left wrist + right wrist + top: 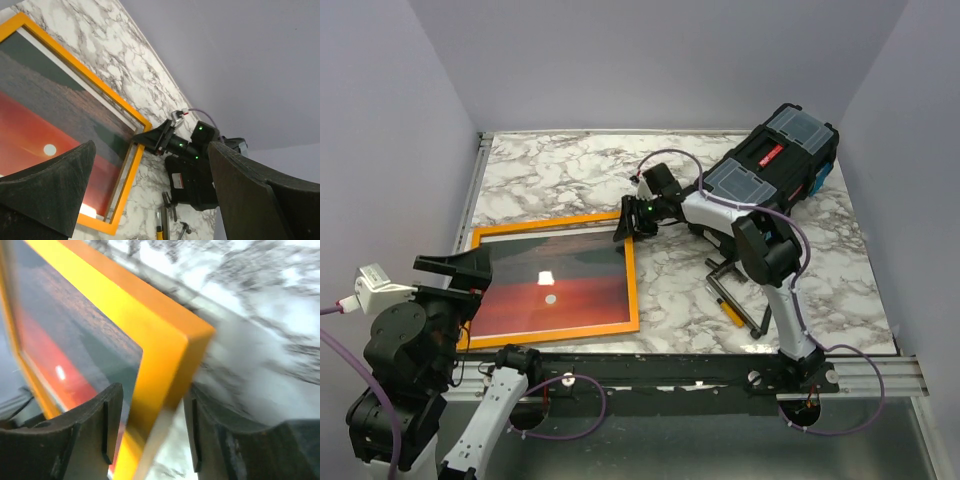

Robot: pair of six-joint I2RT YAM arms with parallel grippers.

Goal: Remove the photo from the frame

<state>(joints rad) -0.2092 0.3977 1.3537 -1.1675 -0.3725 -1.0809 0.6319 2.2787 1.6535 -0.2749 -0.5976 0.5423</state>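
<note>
At frame (633, 285) far corner, R jaws straddle edge; photo (570, 300) inside

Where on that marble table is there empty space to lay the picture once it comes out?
Bare marble table lies between the back wall and the orange frame's far edge, and in the strip between the frame and the hand tools. The right side is crowded: black toolbox, tools, right arm.

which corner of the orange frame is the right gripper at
The far right corner of the frame, nearest the black toolbox; the right gripper straddles the edge there.
</note>
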